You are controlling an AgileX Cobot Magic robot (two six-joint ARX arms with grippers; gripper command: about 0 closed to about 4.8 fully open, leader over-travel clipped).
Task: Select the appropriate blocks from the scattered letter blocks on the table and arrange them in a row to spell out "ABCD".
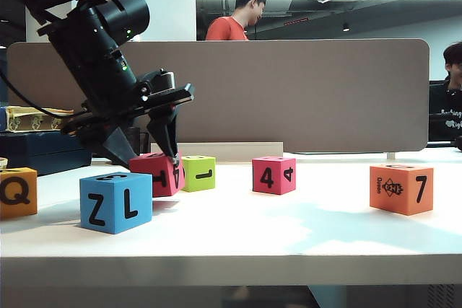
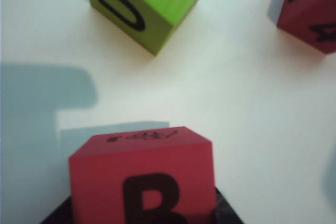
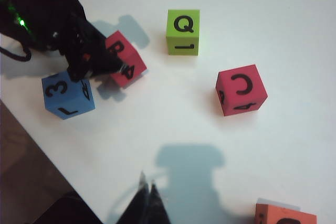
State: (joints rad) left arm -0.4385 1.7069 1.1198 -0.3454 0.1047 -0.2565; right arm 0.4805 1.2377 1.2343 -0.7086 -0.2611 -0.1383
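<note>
Across the exterior view I see nothing lined up yet: five blocks lie scattered on the bench (image 1: 303,239), the sixth is just above it. My left gripper (image 1: 148,158) holds the red block (image 1: 160,173), fingers flanking it. From the left wrist, B faces the camera. From the right wrist, my right gripper (image 3: 146,188) hovers pinched together, empty.

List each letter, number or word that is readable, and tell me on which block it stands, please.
"Q": yellow-orange block
"Z", "L", "3": blue block
"B": red block, between the left gripper's fingers
"Q", "1": lime-green block
"4", "C": pink-red block
"7", "Queen": orange block

Right gripper: no text.
</note>
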